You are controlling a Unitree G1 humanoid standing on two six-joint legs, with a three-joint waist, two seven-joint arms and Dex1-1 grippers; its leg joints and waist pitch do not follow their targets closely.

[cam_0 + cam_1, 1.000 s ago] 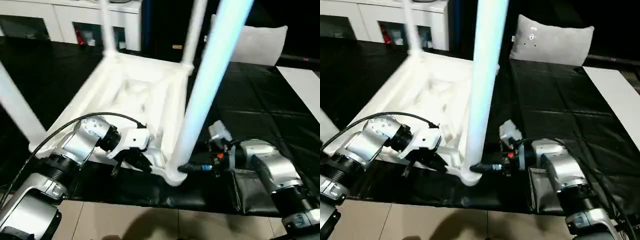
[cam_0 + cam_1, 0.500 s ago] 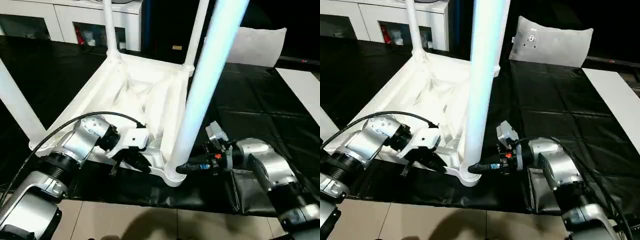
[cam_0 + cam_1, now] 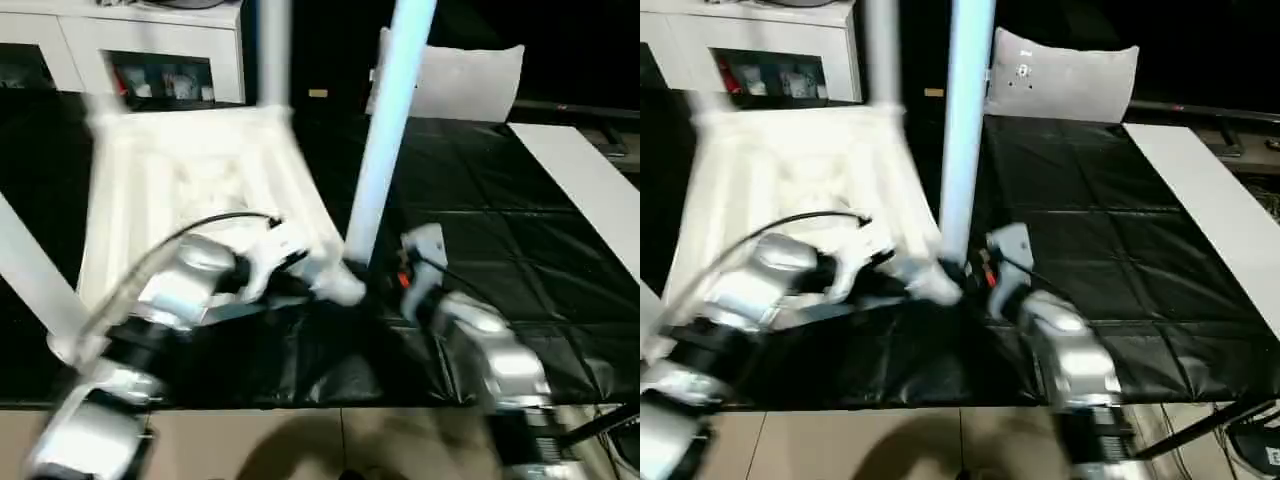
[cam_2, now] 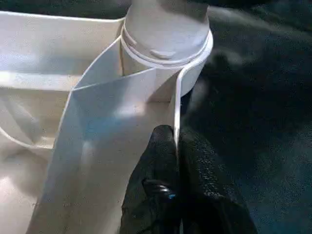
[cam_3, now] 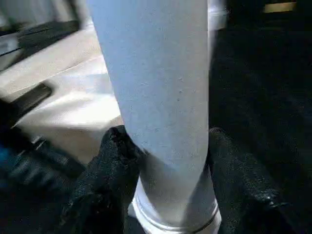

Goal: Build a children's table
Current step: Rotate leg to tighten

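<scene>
Since a second ago the upturned table top [image 3: 190, 185] has swung round on the black desk [image 3: 480, 200], its near corner socket [image 4: 168, 46] now closer to the cabinet [image 3: 150, 50]. Left pincer [image 4: 176, 146] pinches the top's thin rim beside that socket. Right pincer [image 5: 165, 161] clasps the upright leg [image 3: 385, 130] just above it.

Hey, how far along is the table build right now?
The tabletop lies upside down with legs standing in its sockets. In hand: the left tool pinches the rim by the near corner socket, and the right tool straddles the near leg. Left: confirming every leg is seated, then flipping it upright.
</scene>
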